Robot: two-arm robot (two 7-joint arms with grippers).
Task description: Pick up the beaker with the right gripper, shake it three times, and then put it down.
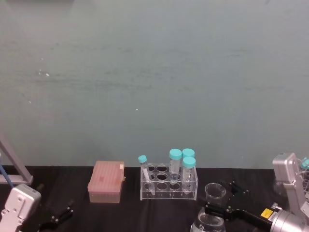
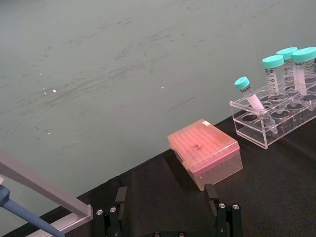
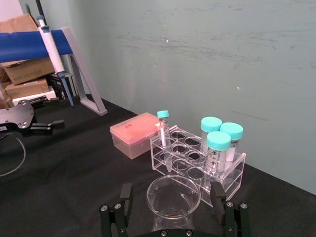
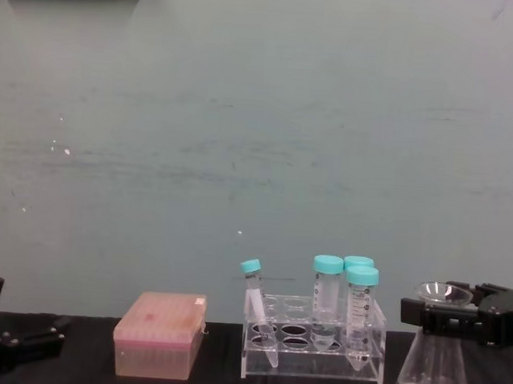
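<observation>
Our black two-fingered right gripper (image 1: 216,210) sat at about five o'clock in the head view, its blocky fingers (image 3: 124,203) set on either side of the neck of the clear glass conical beaker (image 4: 434,370), open around it just below the flared rim. Our black left gripper (image 1: 57,216) rested low at about seven o'clock, fingers (image 2: 120,198) spread apart and holding nothing.

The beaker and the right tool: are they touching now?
Cannot tell. The chest view shows the right tool at the beaker neck, just under the rim, but neither it nor the right wrist view plainly shows contact or a gap.
</observation>
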